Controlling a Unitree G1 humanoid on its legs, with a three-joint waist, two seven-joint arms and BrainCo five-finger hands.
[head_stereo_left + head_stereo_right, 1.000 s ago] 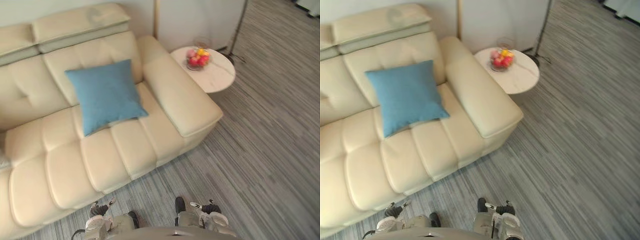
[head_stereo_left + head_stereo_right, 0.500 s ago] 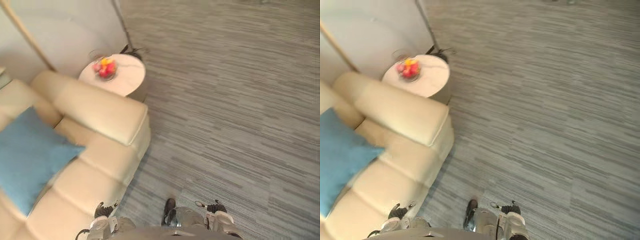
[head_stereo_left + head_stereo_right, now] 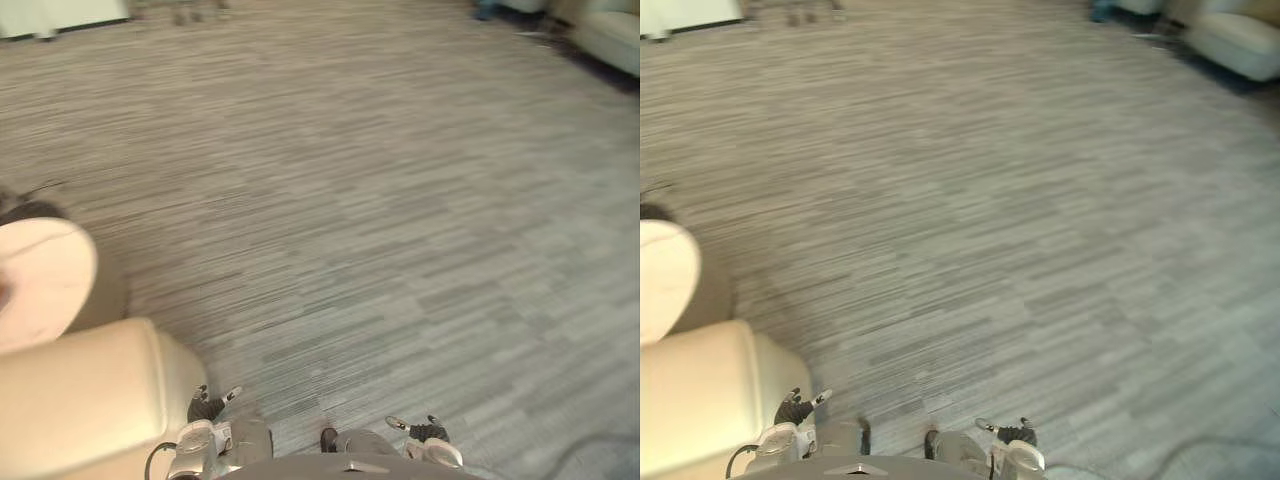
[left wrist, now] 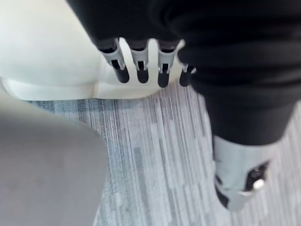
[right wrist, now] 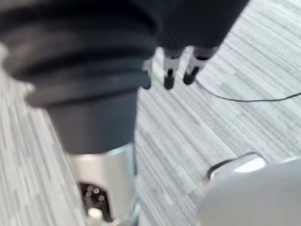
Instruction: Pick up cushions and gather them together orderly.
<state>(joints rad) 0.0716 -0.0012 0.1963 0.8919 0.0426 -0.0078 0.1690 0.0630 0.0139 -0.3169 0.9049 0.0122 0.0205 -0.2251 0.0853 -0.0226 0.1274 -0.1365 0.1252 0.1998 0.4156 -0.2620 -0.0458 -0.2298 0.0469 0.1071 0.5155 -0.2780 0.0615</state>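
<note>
**A:** Fig. 1, head views. What lay before you?

**B:** You faced a grey striped carpet floor (image 3: 380, 200) that ran to the far side of the room. At your lower left stood the padded arm of a cream leather sofa (image 3: 80, 390). Just beyond that arm was a round white side table (image 3: 35, 280). A second cream seat (image 3: 1240, 40) stood well apart from them, at the far upper right.

**A:** And the cushions, relative to your hands?

**B:** Where the cushions lay, I could not tell from these views. Your left hand (image 3: 207, 407) hung low, just beside the sofa arm. Whether it touched the arm could not be told.

**A:** Fig. 2, wrist views. How were your hands set?

**B:** The left fingers (image 4: 140, 63) pointed straight down and stood apart, clasping nothing, with cream upholstery and carpet past them. Your right hand (image 3: 425, 432) hung over the carpet, well apart from the sofa. Its fingers (image 5: 168, 75) were likewise straight and parted, closed on nothing.
</note>
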